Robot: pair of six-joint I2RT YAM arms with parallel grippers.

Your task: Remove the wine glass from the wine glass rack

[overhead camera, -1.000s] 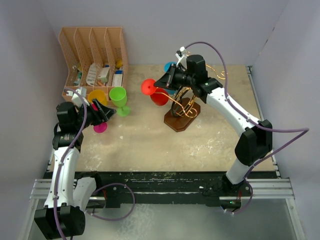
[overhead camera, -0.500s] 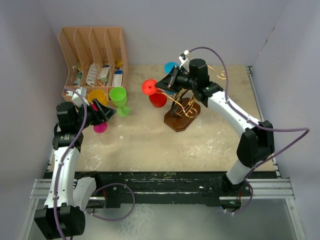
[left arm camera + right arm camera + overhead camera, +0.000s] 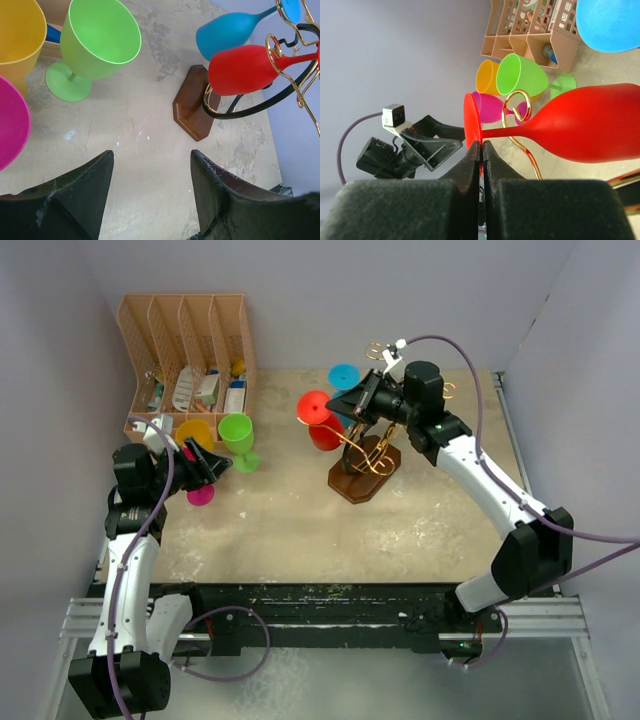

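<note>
The wine glass rack (image 3: 365, 472) is a gold wire stand on a dark brown base, at the middle back of the table. A red wine glass (image 3: 323, 435) hangs upside down at it, bowl down and foot disc up. My right gripper (image 3: 340, 405) is shut on the rim of that foot disc (image 3: 472, 125). In the right wrist view the stem crosses a curled gold arm end (image 3: 517, 107). A blue glass (image 3: 344, 375) hangs behind it. My left gripper (image 3: 210, 465) is open and empty at the left, its fingers (image 3: 80, 190) above bare table.
A green glass (image 3: 237, 435), an orange glass (image 3: 195, 432) and a pink glass (image 3: 200, 495) stand beside my left gripper. A tan slotted organizer (image 3: 185, 340) stands at the back left. Grey walls close in the left, back and right sides.
My right gripper has moved right and slightly back, carrying the red glass's foot with it toward the rack. The left arm has not moved.
</note>
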